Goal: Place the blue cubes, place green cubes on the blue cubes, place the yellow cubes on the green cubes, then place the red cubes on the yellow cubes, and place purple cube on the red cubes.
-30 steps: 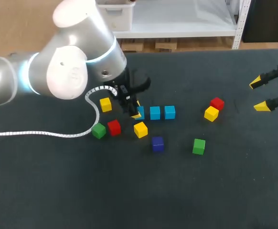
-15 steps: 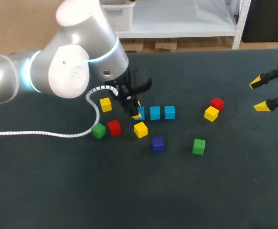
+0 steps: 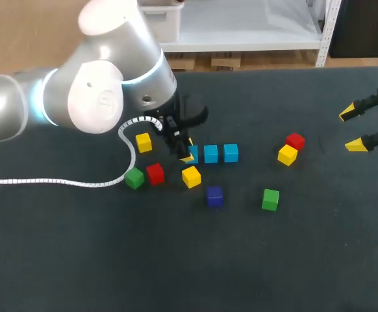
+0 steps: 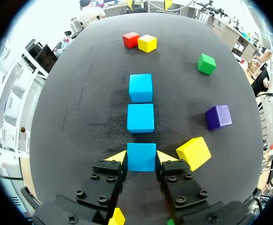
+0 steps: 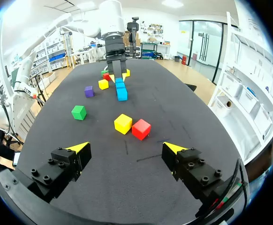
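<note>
Three blue cubes lie in a row on the dark table. My left gripper is shut on the nearest blue cube, a yellow tip on each side of it. That cube rests on the mat in line with the second blue cube and the third blue cube. A yellow cube and the purple cube lie just in front of the row. My right gripper hangs open at the table's right edge with nothing between its fingers.
Left of the row lie a yellow cube, a red cube and a green cube. At the right sit a red cube touching a yellow cube, and a green cube. A white cable trails at the left.
My left arm has shifted slightly to the right, its gripper still on the blue cube. The right arm has not moved.
</note>
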Action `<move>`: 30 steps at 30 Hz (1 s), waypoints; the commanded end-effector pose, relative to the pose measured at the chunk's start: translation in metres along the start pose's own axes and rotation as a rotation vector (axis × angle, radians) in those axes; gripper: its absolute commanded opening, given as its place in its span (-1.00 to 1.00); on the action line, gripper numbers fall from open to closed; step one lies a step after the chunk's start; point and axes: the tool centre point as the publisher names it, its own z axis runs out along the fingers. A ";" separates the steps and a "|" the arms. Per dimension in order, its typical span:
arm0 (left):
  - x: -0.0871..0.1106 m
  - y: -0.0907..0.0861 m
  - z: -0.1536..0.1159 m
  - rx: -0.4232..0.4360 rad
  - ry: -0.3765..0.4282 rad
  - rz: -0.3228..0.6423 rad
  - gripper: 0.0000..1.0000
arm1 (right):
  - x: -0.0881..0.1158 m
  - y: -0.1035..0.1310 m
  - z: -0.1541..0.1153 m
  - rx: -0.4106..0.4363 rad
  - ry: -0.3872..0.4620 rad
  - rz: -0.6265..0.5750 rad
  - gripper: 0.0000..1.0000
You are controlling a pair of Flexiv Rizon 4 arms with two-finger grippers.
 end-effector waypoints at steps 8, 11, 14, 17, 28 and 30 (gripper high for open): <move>0.002 0.001 0.001 0.007 0.004 -0.001 -1.00 | 0.000 -0.001 0.001 0.000 -0.001 -0.001 1.00; 0.002 0.003 0.001 0.006 0.005 0.001 -1.00 | 0.000 -0.001 0.001 0.000 -0.001 -0.001 1.00; 0.001 0.000 0.001 0.010 0.001 -0.002 -1.00 | 0.000 -0.001 0.001 0.000 -0.001 -0.001 1.00; 0.001 -0.004 0.003 0.021 0.000 -0.003 -1.00 | 0.000 -0.001 0.001 0.000 -0.001 -0.001 1.00; 0.004 -0.004 0.003 0.025 0.004 -0.007 -1.00 | 0.000 -0.001 0.001 0.000 -0.001 -0.001 1.00; 0.004 -0.003 0.003 0.024 0.006 -0.007 -1.00 | 0.000 -0.001 0.001 0.000 -0.001 -0.001 1.00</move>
